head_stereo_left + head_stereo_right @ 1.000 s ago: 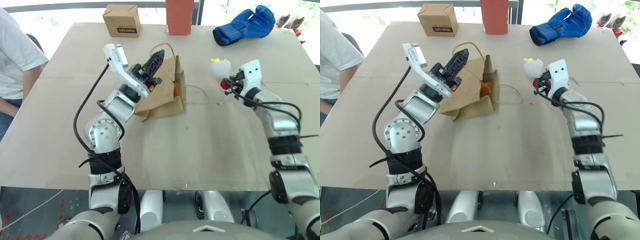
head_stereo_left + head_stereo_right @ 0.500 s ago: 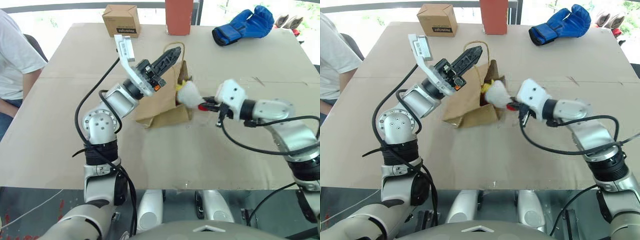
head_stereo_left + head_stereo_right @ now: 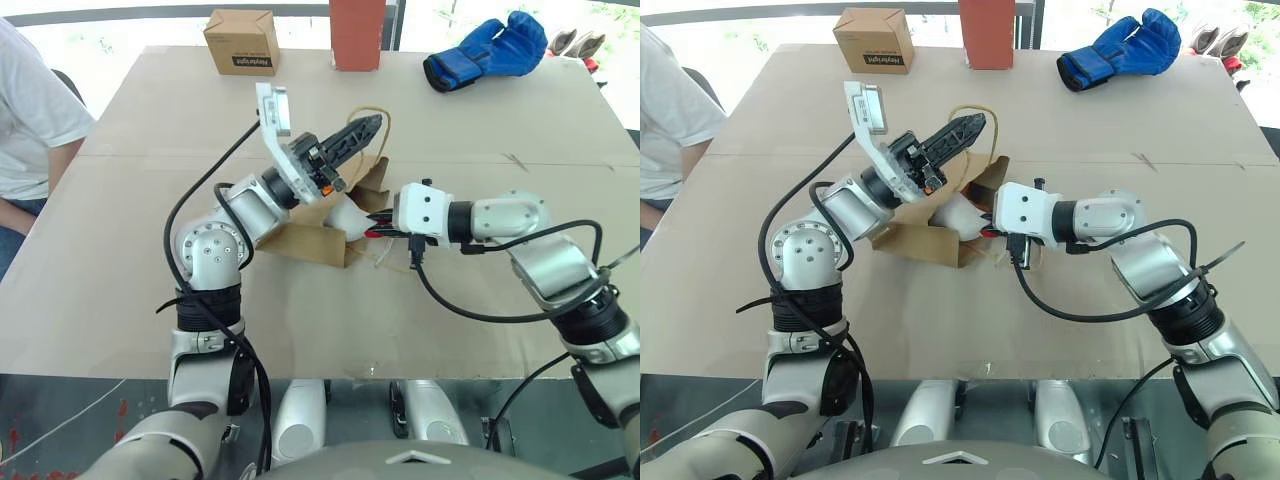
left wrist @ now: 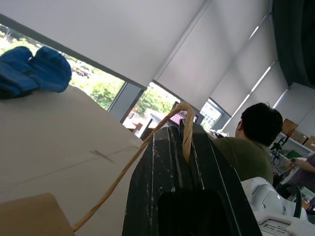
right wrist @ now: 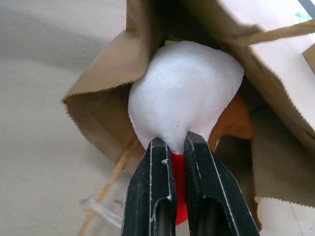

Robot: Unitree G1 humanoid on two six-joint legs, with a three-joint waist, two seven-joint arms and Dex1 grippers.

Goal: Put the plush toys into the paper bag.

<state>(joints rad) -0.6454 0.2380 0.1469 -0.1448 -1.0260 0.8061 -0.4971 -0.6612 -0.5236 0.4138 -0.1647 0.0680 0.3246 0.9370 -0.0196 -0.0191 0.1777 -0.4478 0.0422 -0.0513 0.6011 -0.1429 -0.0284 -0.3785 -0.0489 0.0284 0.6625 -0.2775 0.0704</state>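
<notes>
A tan table [image 3: 120, 300] carries a small cardboard box [image 3: 243, 41] at its far edge, left of a red-brown upright block [image 3: 358, 33]. A blue boxing glove [image 3: 487, 50] lies at the far right. A person in a white shirt [image 3: 35, 120] sits at the left side. Another person [image 4: 251, 142] shows beyond the table.

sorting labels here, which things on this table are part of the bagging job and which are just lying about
Job:
white plush toy
orange plush toy
paper bag
bag handle

Lying about:
blue boxing glove
small cardboard box
red box
</notes>
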